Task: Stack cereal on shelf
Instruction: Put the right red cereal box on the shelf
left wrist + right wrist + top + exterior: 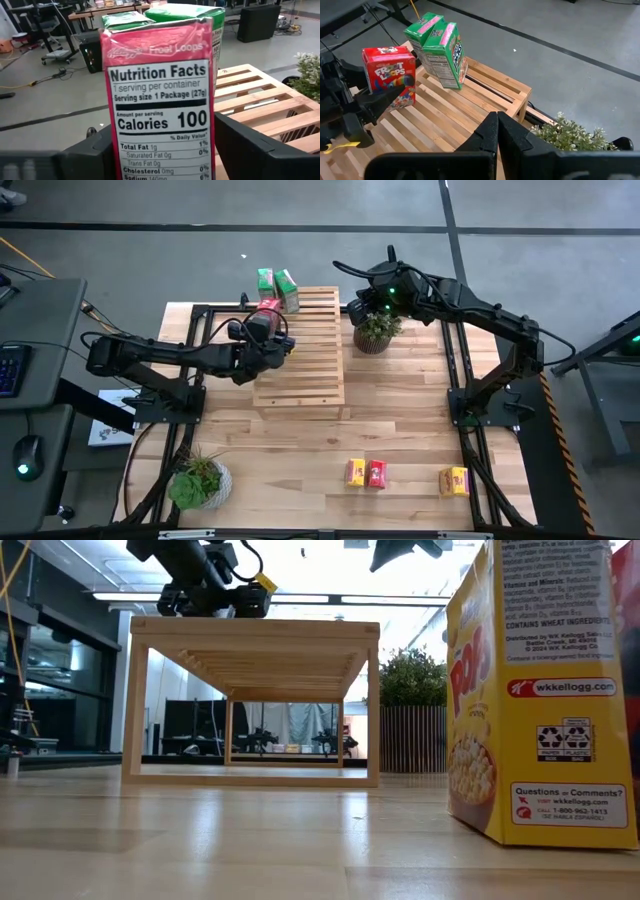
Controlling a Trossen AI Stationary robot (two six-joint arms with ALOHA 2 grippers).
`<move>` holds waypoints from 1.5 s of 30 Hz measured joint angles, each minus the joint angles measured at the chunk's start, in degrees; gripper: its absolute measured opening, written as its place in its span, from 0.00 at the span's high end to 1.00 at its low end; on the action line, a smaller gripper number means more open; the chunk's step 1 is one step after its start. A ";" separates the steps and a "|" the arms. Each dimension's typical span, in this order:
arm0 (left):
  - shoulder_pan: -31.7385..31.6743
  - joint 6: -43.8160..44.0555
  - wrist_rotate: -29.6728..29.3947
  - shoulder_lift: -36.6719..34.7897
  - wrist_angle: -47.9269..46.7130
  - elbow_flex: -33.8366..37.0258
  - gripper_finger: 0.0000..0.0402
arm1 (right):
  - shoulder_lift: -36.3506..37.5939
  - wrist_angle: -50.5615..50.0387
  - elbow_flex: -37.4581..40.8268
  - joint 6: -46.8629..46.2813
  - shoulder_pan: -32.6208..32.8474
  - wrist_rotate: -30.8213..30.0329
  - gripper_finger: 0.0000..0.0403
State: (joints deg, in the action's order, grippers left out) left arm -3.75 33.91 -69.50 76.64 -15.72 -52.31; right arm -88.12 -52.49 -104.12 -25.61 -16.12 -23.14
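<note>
The light-wood slatted shelf (300,350) stands mid-table. Two green cereal boxes (422,35) (447,55) stand side by side on its far left corner. A red cereal box (390,75) stands upright on the slats just in front of them. My left gripper (162,150) reaches in level from the table's left, open, one finger on either side of the red box's lower part. My right gripper (497,127) hangs shut, holding nothing, high up just right of the shelf's far right corner. More cereal boxes lie near the front: yellow (355,472), red (377,474), yellow (453,481). My left gripper has its fingers (245,150) along the red box's two broad faces (207,125), coming level from the table's left. Whether they touch the box I cannot tell. The box stands upright with its bottom on the slats.
A potted plant (378,330) stands right of the shelf's far end, under my right arm. Another plant (200,480) sits at the front left. In the low view a yellow box (540,690) stands close to the camera. Bare tabletop lies between the shelf and the front boxes.
</note>
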 joint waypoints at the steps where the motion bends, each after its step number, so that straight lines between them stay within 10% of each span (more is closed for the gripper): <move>1: 0.00 0.00 0.01 0.00 0.04 0.00 0.38 | 0.00 0.00 0.00 0.00 0.00 0.00 1.00; 45: 4.60 -6.02 6.50 -16.85 -2.42 -0.07 0.35 | 0.00 0.04 0.00 0.11 0.00 -0.32 1.00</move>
State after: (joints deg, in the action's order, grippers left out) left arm 0.85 27.89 -63.00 59.79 -18.14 -52.38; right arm -88.12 -52.45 -104.12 -25.50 -16.12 -23.46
